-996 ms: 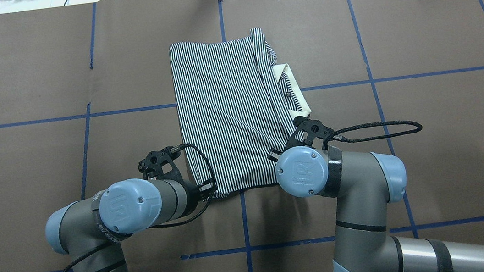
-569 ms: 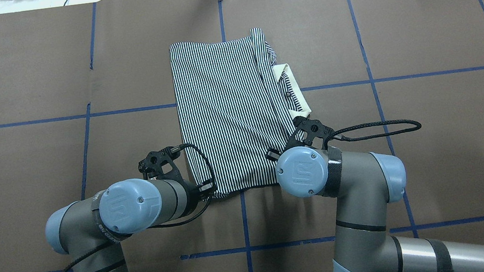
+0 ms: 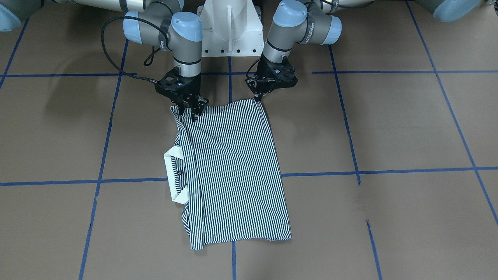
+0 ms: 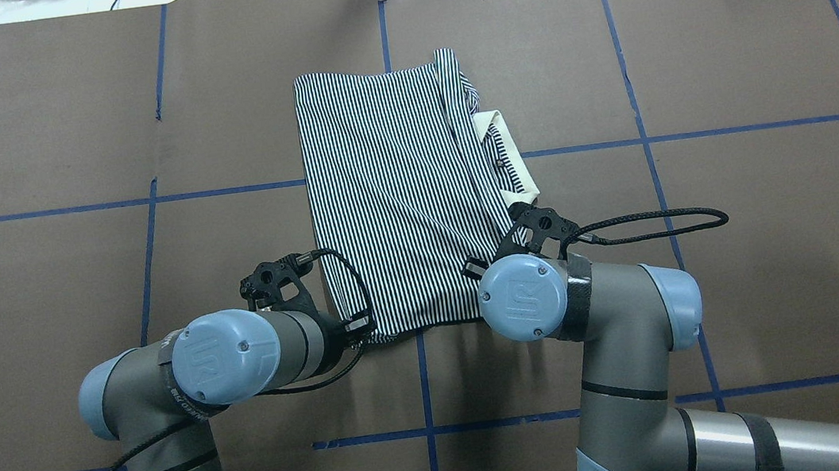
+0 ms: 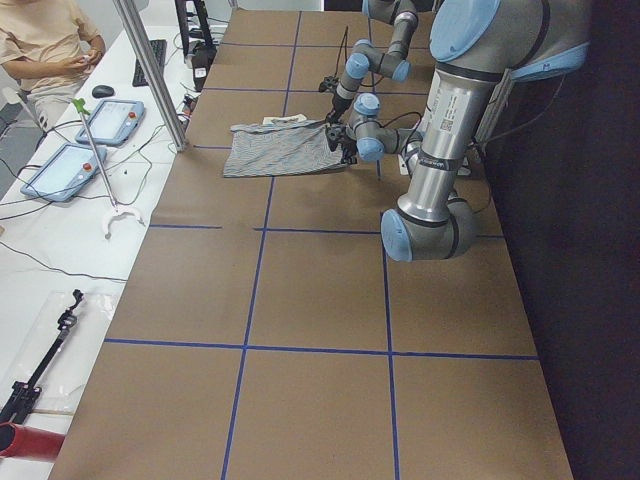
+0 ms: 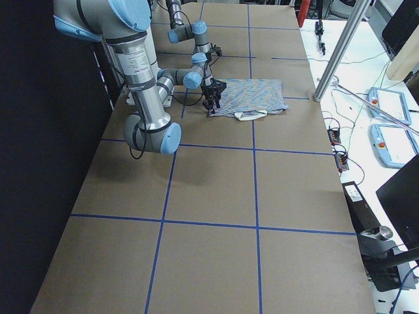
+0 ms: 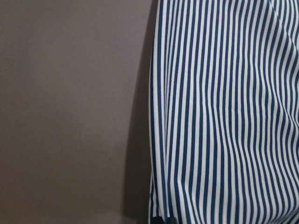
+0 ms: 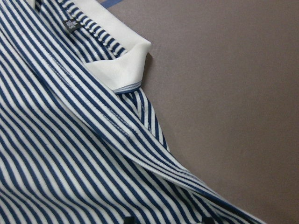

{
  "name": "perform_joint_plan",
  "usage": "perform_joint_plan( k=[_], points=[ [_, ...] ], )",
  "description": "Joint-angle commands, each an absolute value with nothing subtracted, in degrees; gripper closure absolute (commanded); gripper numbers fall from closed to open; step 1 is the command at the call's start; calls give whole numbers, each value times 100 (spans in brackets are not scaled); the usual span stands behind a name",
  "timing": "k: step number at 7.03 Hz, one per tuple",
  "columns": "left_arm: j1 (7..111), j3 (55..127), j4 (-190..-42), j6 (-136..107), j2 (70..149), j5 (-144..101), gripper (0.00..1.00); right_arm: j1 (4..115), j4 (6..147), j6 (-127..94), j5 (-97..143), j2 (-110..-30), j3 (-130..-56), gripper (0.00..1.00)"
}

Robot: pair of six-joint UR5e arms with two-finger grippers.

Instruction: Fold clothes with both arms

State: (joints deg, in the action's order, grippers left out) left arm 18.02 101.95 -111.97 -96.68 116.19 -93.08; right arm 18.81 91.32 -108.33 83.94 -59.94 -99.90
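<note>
The striped polo shirt (image 3: 233,175) lies folded lengthwise in a long flat rectangle at the table's middle (image 4: 398,190). Its white collar (image 3: 171,175) sticks out on my right side (image 4: 509,152). My left gripper (image 3: 256,99) is at the shirt's near left corner, and its fingers come together on the fabric edge. My right gripper (image 3: 188,112) is down on the near right corner with its fingers a little apart over bunched cloth. The right wrist view shows the collar (image 8: 117,60) and the stripes close up. The left wrist view shows the shirt's edge (image 7: 187,116).
The white pedestal base (image 3: 229,31) stands just behind both grippers. Blue tape lines (image 4: 428,426) cross the brown table cover. A metal post (image 5: 150,70) and tablets (image 5: 70,165) stand at the far edge, where a seated person (image 5: 45,45) shows.
Almost nothing has changed. My right arm and its cable have shifted very slightly to the left. The shirt and the left arm are still.
</note>
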Motion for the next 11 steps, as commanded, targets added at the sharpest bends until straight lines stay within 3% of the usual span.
perform_joint_plan(
  k=[1,2,8,10,11],
  points=[
    [1802,10195,-11189,-9668,11619,-9308,100,1881,9132,-10846,8394,-5994,-9984,59],
    [1802,10195,-11197,-9668,11619,-9308,100,1881,9132,-10907,8394,-5994,-9984,100],
    [1828,10430,-11154,-9659,11611,-9334,100,1881,9114,-10925,8385,-5968,-10132,100],
    [1872,11630,-10299,-9424,11400,-9378,100,1890,9671,-10916,8420,-5985,-11007,100],
    [1872,12437,-9422,-9422,11408,-9491,100,1846,10164,-10942,8446,-6003,-11796,100]
  ],
)
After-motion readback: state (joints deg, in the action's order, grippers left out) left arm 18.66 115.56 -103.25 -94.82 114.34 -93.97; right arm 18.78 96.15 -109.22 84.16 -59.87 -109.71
